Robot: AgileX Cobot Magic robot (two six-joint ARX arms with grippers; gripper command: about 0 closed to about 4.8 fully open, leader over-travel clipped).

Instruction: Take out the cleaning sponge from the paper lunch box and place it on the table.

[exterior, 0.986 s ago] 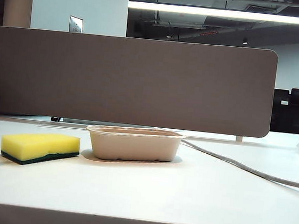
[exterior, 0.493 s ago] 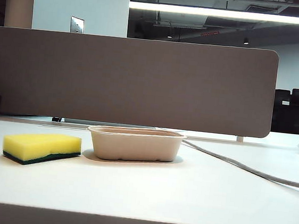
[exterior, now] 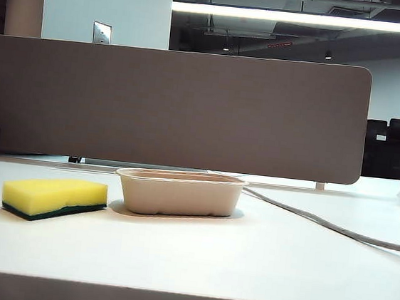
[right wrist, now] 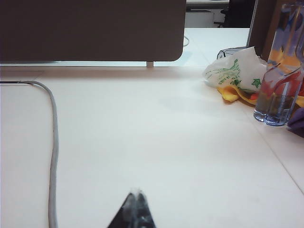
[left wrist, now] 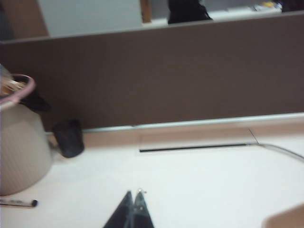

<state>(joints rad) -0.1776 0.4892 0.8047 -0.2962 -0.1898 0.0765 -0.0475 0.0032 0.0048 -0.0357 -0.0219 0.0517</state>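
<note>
The yellow cleaning sponge [exterior: 53, 198], dark green layer down, lies flat on the white table [exterior: 245, 269], just left of the paper lunch box [exterior: 179, 194] and apart from it. The beige box stands upright, and its inside is hidden from this low angle. Neither gripper shows in the exterior view. In the left wrist view my left gripper [left wrist: 134, 192] is shut and empty above bare tabletop; a beige corner [left wrist: 287, 219] at the frame's edge may be the box. My right gripper [right wrist: 137, 192] is also shut and empty over the table.
A grey-brown divider [exterior: 176, 108] backs the table. A grey cable [exterior: 335, 227] runs from behind the box to the right. A clear bottle [right wrist: 280, 71] and a plastic bag [right wrist: 235, 71] sit far right. A beige pot [left wrist: 19, 137], black cup [left wrist: 69, 137] and pen [left wrist: 19, 203] lie far left.
Sponge and box lie where they were. A faint shadow on the table's left front has faded.
</note>
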